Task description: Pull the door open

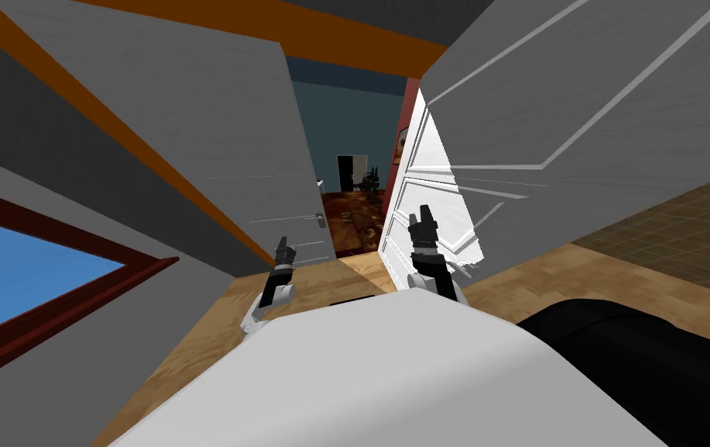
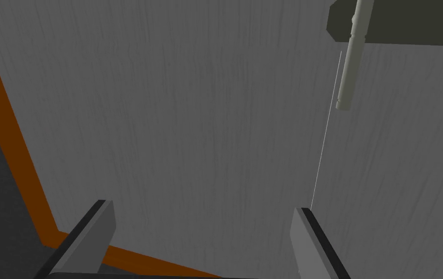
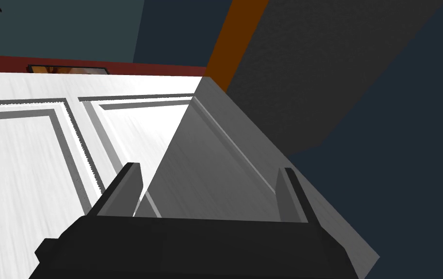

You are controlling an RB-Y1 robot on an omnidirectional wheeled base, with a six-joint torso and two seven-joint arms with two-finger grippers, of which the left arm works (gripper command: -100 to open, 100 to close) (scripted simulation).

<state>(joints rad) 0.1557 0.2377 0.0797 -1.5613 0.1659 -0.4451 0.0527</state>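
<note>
The flat grey door [image 1: 252, 155] stands at about eleven o'clock in the head view. Its handle edge runs close to twelve o'clock, and past that edge a gap shows a teal wall [image 1: 345, 116] and a dark red-brown patterned floor [image 1: 349, 221]. A thin pale grey lever handle [image 1: 320, 220] sits near that edge, at about one o'clock from the left gripper [image 1: 285, 250].

In the left wrist view the grey door [image 2: 206, 121] fills the space ahead of the left gripper [image 2: 202, 207]. Its two fingers are spread wide with nothing between them. The lever handle [image 2: 351, 63] hangs from a dark backplate [image 2: 409, 24], apart from the gripper and off to one side of it.

An orange-brown trim strip [image 1: 151, 155] borders the door at nine to ten o'clock.

The right gripper [image 1: 424, 217] is raised at about one o'clock before a white panelled door [image 1: 431, 186]. Seen from its wrist, the right gripper [image 3: 209, 169] has its fingers apart and empty, and the white panelled door [image 3: 22, 160] meets a shaded grey face [image 3: 206, 174] between them.

A light wooden floor [image 1: 213, 334] lies below both arms. A blue window in a dark red frame [image 1: 19, 272] sits at eight o'clock.
</note>
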